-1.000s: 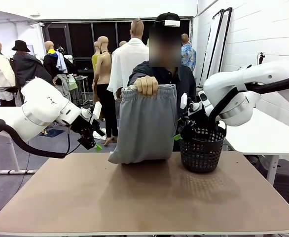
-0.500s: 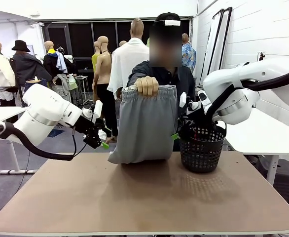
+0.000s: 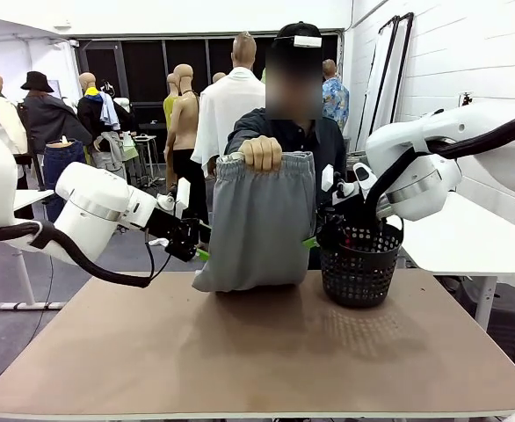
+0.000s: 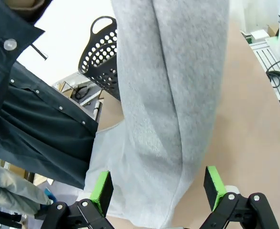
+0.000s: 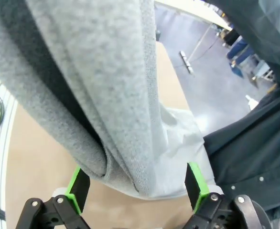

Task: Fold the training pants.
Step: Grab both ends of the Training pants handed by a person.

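I count one pair of pants (image 3: 257,224). I count one basket (image 3: 359,268). There is one brown table (image 3: 257,352). I have two arms: one left arm (image 3: 95,211) and one right arm (image 3: 416,167). That makes two grippers: the left gripper (image 4: 157,188) and the right gripper (image 5: 136,187). Each one has two green pads (image 4: 102,191), so four pads. I see one person (image 3: 330,145) and one hand (image 3: 262,152).

Grey training pants (image 3: 257,220), black basket (image 3: 359,272) (mesh-holed).
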### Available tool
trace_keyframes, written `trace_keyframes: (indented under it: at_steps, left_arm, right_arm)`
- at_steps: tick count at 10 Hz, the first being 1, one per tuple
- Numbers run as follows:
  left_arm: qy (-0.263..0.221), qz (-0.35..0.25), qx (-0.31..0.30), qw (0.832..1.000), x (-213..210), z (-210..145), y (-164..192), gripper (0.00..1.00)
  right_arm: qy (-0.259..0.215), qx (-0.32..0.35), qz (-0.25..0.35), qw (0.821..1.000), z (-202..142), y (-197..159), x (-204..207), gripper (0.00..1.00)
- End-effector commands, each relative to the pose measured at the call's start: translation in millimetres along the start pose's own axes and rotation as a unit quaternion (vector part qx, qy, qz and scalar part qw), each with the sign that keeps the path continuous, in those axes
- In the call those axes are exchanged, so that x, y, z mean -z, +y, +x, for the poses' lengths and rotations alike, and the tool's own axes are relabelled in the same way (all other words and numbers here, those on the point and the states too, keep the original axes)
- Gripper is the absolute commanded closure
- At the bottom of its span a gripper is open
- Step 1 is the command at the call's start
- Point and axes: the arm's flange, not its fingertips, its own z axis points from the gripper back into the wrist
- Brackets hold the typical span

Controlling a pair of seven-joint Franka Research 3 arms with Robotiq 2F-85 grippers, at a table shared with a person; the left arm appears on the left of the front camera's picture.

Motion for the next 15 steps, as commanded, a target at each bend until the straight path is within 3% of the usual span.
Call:
trace_keyframes:
  at_steps: [1,6,15]
  left_arm:
    - [-0.034,0.012,0.003,0.999,3.6,-0.8,-1.9,0.0]
    - [-0.088,0.012,-0.038,0.995,4.6,6.6,-12.2,0.0]
    - [-0.175,0.01,-0.029,0.984,-7.5,54.6,-3.4,0.0]
  right_arm:
    - [-0.027,-0.006,0.009,1.0,-3.8,-7.2,3.8,0.0]
    - [-0.058,-0.002,0.025,0.998,-1.7,-3.4,4.0,0.0]
    - [-0.162,-0.02,0.029,0.986,20.1,4.7,2.0,0.0]
